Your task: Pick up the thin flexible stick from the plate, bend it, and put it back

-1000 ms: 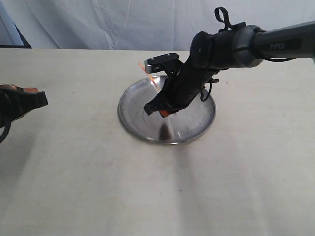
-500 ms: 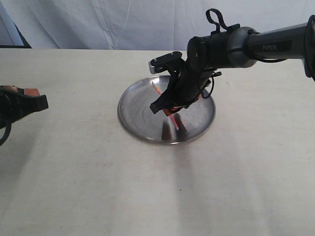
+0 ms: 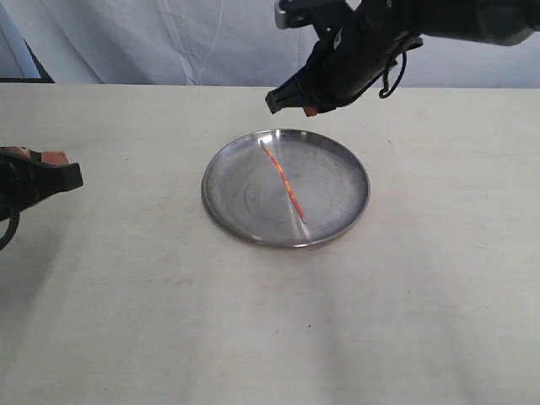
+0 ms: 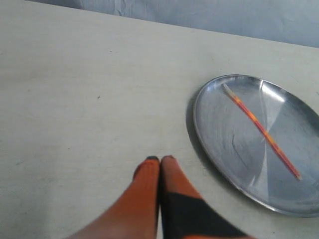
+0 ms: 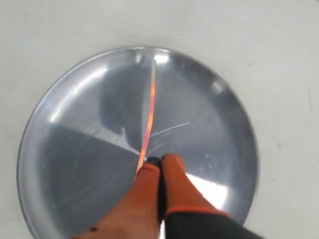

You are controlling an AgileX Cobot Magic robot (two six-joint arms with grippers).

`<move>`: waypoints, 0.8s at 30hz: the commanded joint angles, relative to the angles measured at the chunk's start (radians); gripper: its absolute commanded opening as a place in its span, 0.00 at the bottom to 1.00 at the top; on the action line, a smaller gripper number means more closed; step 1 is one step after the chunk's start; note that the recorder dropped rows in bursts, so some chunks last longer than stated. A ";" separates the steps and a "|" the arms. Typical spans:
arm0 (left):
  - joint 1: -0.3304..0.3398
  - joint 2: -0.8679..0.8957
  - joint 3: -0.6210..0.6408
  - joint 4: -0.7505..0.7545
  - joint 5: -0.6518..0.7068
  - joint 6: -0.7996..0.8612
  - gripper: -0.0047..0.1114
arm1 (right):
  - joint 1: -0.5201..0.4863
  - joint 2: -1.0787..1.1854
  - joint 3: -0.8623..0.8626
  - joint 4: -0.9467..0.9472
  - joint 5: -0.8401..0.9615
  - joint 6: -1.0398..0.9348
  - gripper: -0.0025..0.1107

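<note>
The thin red-orange stick (image 3: pixel 283 180) lies loose and slightly curved across the steel plate (image 3: pixel 333 181), its pale tip toward the far rim. My right gripper (image 3: pixel 292 105) hangs shut and empty well above the plate's far edge. In the right wrist view its orange fingers (image 5: pixel 160 160) cover the stick's (image 5: pixel 149 107) near end, with the plate (image 5: pixel 214 109) below. My left gripper (image 3: pixel 67 166) rests shut and empty at the left table edge, far from the plate. The left wrist view shows its closed tips (image 4: pixel 160 160) beside the plate (image 4: pixel 224 144) and the stick (image 4: pixel 259 129).
The plate sits on a pale cloth-covered table (image 3: pixel 169 295). A white curtain (image 3: pixel 169 34) hangs behind the table's far edge. The right arm (image 3: pixel 472 21) reaches in from the upper right.
The right gripper was low over the plate with the stick at its fingers. It has let the stick go and risen up and back. The stick now lies flat in the plate.
</note>
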 commanded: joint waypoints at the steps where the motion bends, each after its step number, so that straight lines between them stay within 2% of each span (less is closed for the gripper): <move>1: 0.007 0.001 -0.002 0.004 -0.003 0.002 0.04 | -0.009 -0.062 -0.004 -0.030 0.029 0.017 0.01; 8: 0.005 -0.105 -0.002 0.004 0.002 0.002 0.04 | -0.009 -0.137 -0.004 -0.066 0.072 0.017 0.01; 16: 0.010 -0.424 0.023 0.004 -0.002 0.002 0.04 | -0.009 -0.221 0.000 -0.106 0.078 0.041 0.01; 24: 0.086 -0.704 0.068 0.004 -0.009 0.002 0.04 | -0.009 -0.310 0.212 -0.115 -0.137 0.098 0.01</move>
